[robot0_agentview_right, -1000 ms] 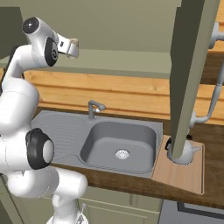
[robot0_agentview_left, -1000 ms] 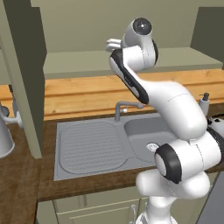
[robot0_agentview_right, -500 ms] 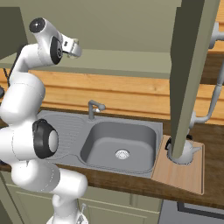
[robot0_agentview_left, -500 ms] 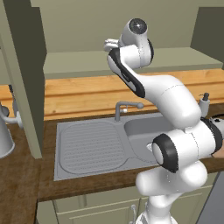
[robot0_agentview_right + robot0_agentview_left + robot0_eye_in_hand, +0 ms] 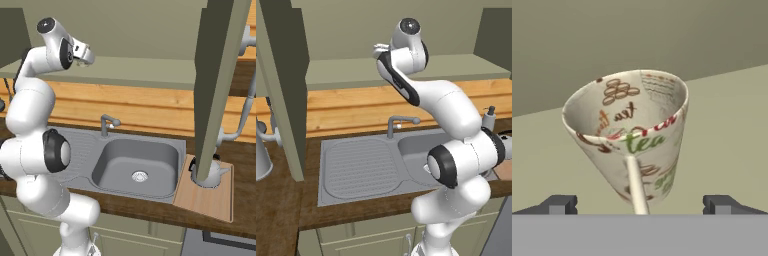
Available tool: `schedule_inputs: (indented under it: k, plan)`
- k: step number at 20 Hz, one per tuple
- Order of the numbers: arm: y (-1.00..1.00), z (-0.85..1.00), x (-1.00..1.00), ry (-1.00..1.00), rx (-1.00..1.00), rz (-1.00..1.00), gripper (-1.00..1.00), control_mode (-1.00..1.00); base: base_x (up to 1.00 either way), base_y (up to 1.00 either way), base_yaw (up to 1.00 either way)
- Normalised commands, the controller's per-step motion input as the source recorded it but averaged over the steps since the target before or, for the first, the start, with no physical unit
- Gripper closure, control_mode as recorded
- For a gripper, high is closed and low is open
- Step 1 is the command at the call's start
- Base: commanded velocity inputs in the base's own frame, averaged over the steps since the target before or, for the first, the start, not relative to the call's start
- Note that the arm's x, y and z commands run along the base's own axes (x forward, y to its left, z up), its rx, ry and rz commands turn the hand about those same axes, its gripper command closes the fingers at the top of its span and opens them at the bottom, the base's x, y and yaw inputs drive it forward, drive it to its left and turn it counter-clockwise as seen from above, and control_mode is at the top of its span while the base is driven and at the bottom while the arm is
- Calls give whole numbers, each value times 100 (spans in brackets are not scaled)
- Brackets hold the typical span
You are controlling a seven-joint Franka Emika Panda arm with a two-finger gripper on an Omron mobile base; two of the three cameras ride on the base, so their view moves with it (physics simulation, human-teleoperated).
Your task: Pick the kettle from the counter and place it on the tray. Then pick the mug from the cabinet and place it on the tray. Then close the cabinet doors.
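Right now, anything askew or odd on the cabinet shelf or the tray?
Nothing stands out. The small cream cup with a printed pattern stands on the pale cabinet shelf, centred between the open gripper's fingertips. The silvery kettle sits on the wooden tray.

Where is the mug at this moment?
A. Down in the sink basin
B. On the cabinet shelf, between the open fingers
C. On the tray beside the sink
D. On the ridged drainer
B. In the hand view the mug stands on the pale cabinet shelf, with one dark finger tip on each side, well apart and not touching it.
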Motion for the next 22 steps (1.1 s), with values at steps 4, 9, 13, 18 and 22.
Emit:
schedule_inputs:
  k: [4,9,13,18,22]
  plan:
    - [6,0,-15,0,0,-1,-100,-100,0,0,0]
    - [5,0,-5,0,0,-6,-100,-100,0,0,0]
    - [0,-4,10,0,0,-4,-100,-100,0,0,0]
    - [0,-1,6,0,0,-2,100,-100,0,0,0]
    - [-3,-3,10,0,0,0,100,-100,0,0,0]
